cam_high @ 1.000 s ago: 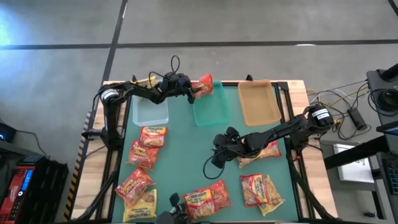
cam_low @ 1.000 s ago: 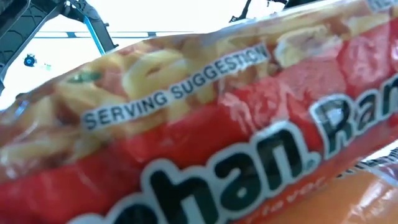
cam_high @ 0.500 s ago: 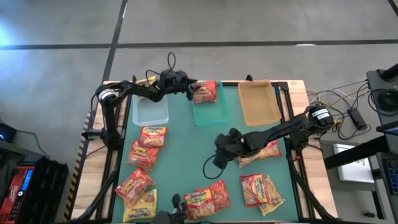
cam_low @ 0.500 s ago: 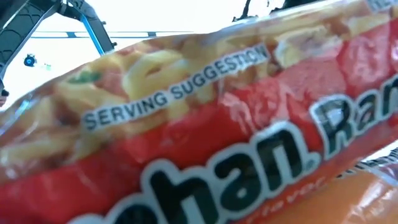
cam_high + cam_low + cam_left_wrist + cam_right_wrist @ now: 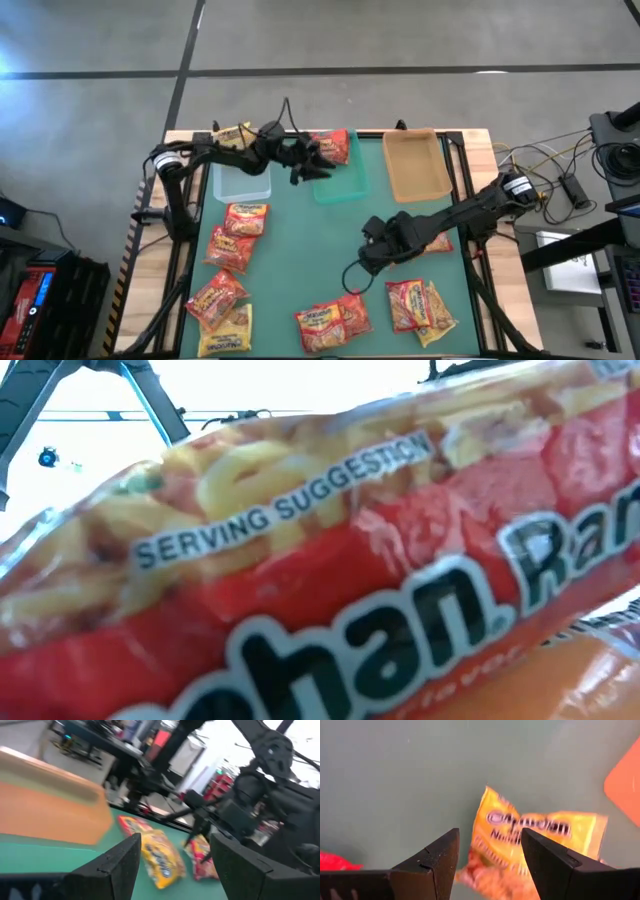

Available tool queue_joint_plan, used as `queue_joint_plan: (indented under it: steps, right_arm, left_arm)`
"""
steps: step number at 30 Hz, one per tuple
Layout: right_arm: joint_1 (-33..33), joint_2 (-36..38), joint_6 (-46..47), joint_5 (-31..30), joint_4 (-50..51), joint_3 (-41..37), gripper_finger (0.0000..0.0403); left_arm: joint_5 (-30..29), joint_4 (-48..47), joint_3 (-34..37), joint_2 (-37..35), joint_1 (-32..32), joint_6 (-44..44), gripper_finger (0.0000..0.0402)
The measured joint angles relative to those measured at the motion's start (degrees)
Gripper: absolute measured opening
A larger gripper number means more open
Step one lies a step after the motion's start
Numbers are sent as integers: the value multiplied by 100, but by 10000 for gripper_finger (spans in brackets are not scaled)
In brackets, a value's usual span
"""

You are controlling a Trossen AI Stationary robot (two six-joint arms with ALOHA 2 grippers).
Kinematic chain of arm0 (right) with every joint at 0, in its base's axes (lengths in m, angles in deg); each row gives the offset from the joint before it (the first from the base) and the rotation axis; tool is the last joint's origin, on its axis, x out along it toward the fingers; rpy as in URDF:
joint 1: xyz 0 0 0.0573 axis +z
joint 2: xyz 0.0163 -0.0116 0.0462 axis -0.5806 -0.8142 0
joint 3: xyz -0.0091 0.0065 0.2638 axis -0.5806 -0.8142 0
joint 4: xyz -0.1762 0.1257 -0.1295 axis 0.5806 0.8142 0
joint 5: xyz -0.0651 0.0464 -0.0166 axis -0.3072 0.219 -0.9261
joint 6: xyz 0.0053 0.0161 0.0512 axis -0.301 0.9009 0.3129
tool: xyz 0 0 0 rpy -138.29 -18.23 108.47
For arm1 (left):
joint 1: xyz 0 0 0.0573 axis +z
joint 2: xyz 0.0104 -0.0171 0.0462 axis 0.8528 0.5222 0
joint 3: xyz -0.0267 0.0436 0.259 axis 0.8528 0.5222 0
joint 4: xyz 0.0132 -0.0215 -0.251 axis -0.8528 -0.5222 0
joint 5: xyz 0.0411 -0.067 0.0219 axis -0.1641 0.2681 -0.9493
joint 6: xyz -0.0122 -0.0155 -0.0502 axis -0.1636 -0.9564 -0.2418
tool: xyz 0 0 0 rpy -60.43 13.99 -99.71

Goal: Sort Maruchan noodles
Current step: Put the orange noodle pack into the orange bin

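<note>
Several red, orange-red and yellow Maruchan packets lie flat on the green mat: a cluster at the left [image 5: 230,250], some at the near edge [image 5: 333,320], others at the right [image 5: 420,305]. One red packet [image 5: 334,147] lies in the far end of the teal tray [image 5: 345,182]. My left gripper [image 5: 305,165] [image 5: 176,840] hovers open at that tray's left side, just clear of the packet. My right gripper [image 5: 366,260] [image 5: 489,835] is open above the mat, over a yellow packet [image 5: 530,840]. A red packet [image 5: 320,560] fills the low view.
A clear tray [image 5: 242,182] sits left of the teal one and a tan tray [image 5: 415,165] right of it, all along the far edge. A yellow packet [image 5: 232,133] lies in the far end of the clear tray. Another packet [image 5: 432,240] lies under my right arm.
My left gripper carried the red packet over the teal tray, let it go, then drew back toward the near edge; the packet now lies in the tray's far end. My right gripper moved toward the near edge and a little right.
</note>
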Motion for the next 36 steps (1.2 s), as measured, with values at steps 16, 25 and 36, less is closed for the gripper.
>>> queue_joint_plan:
  steps: [16,25,36]
  right_arm:
    - [1026,-17,1815,-96,-643,-219,203]
    - [1014,-318,916,-97,-3176,-457,203]
    - [1016,-993,754,302,-4973,-457,203]
  left_arm:
    - [-761,230,1901,-1276,-1823,216,217]
    - [-2798,204,3162,-1978,-3310,96,216]
    - [-3430,164,3335,-1886,-5090,-546,217]
